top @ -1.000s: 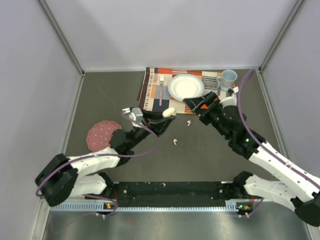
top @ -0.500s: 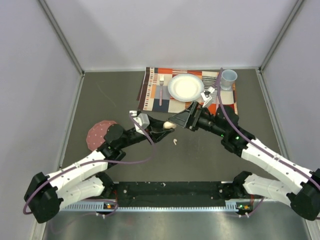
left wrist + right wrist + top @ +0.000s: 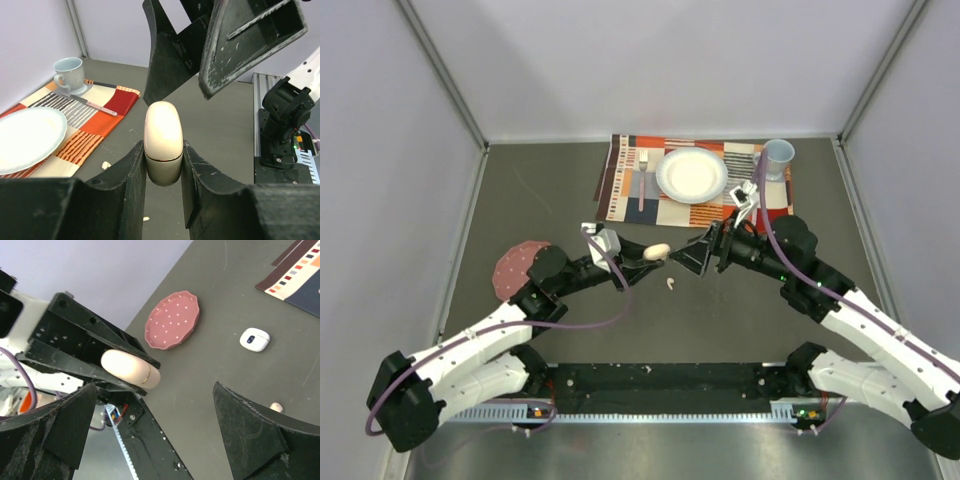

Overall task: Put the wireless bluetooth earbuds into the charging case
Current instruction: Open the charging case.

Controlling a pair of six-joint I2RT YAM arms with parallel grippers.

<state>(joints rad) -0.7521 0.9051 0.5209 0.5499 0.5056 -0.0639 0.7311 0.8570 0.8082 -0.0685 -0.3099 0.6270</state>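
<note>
A cream pill-shaped charging case is clamped by the left gripper. The right gripper is spread wide, empty. A small white case is seen from the right wrist only.

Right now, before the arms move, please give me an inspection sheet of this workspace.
Surface: dark table, no spill seen.
Job's things: charging case closed, held off the table; two earbuds loose on the table.
Clutter: placemat with plate, fork, knife, cup; pink dish; small white case-like item.
Grippers: left gripper shut on the charging case; right gripper open, facing it.
Cables: purple cable loops along each arm; right one passes above the placemat.
Surroundings: plain pale walls; nothing else seen.
</note>
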